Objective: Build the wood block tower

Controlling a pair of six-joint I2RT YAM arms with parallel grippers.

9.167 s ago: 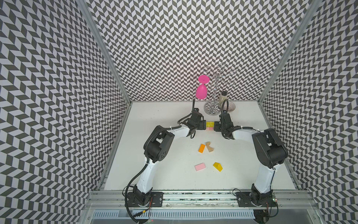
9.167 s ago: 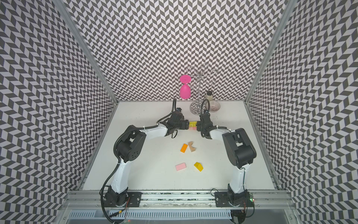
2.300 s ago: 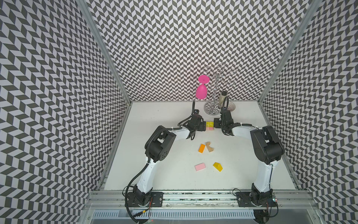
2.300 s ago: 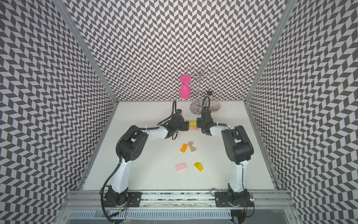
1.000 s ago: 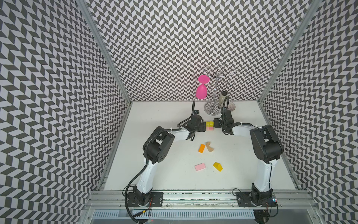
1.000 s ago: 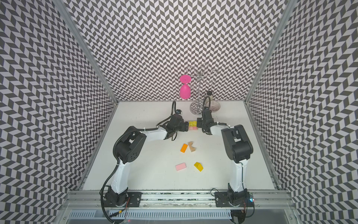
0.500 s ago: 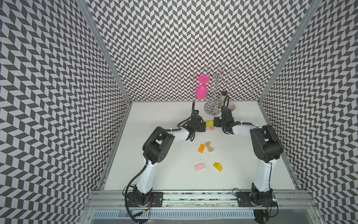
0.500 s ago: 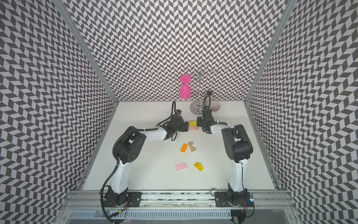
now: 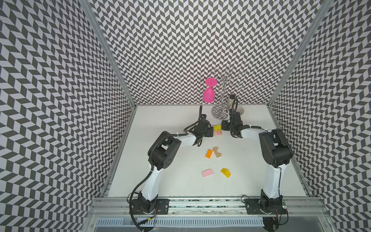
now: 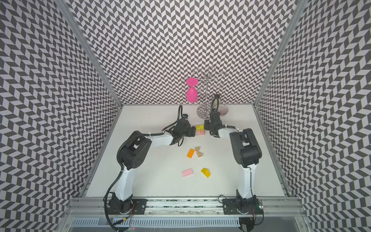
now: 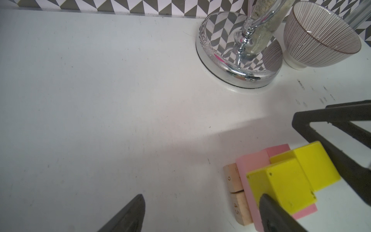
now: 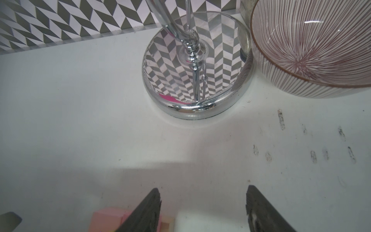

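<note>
After only the right hand has shifted slightly back over the last second, with the left hand (image 11: 201, 198) wide and empty, one finger at the yellow cubes (image 11: 289, 180), and the right hand (image 12: 202, 188) half-spread and empty opposite, the tower (image 9: 217, 129) sits bracketed but unfinished. Behind it the chrome stand (image 9: 219, 114) and bowl (image 9: 237, 110) crowd close; open counter (image 9: 170, 140) lies frontward, where orange bar (image 9: 209, 153), tan arch (image 9: 217, 152), pink bar (image 9: 207, 172) and yellow roof piece (image 9: 225, 172) wait.

On the white tabletop (image 9: 170, 160) are laid an orange wooden bar (image 9: 209, 153) just beside a tan notched arch (image 9: 217, 152), a pale pink bar (image 9: 207, 172), a yellow roof-shaped block (image 9: 225, 172), 2 tan wooden bars (image 11: 232, 180) side by side, a chrome wire stand (image 9: 219, 115) and a striped bowl (image 9: 239, 110).
</note>
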